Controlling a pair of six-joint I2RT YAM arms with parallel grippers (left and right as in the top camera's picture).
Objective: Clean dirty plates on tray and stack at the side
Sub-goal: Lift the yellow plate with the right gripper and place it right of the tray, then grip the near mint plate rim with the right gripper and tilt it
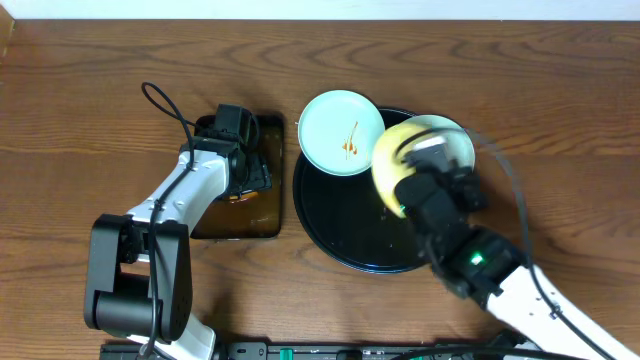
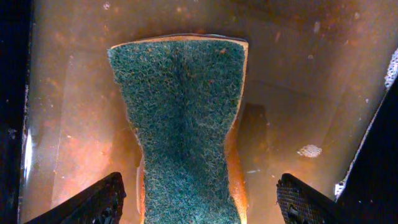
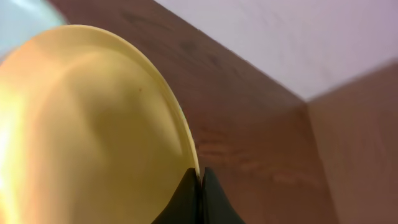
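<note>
- Right gripper (image 3: 200, 177) fingertips are pressed together on the rim of the yellow plate (image 3: 87, 124), a thin edge pinch.
- That plate hangs tilted over the right side of the black tray (image 1: 340, 235), partly covering a mint plate (image 1: 458, 135). A sauce-streaked mint plate (image 1: 335, 125) overlaps the tray's far-left rim.
- It looks like light, stiff plastic, glossy and probably slippery when wet, so the rim is the sensible hold.
- Being round, it has no long axis; one broad side faces the left arm.
- Left gripper (image 2: 202, 202) is spread wide over the sponge (image 2: 180, 106), holding nothing.
</note>
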